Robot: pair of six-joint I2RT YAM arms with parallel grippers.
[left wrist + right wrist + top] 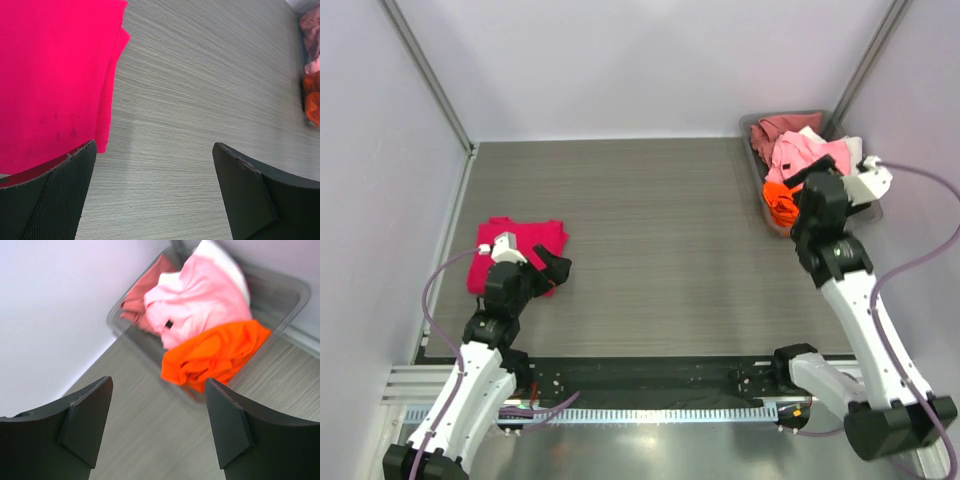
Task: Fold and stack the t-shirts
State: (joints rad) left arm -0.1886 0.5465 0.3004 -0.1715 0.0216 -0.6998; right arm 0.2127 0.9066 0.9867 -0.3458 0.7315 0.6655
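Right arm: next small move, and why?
Probably lower the right gripper onto the orange t-shirt spilling over the rim of the bin and close. Its jaws are open, empty and aimed there; the magenta t-shirt already looks folded on the table.

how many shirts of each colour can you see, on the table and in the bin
magenta-red t-shirt, on the table: 1
light pink t-shirt, in the bin: 1
orange t-shirt, in the bin: 1
dusty rose t-shirt, in the bin: 1
white t-shirt, partly hidden, in the bin: 1
total: 5
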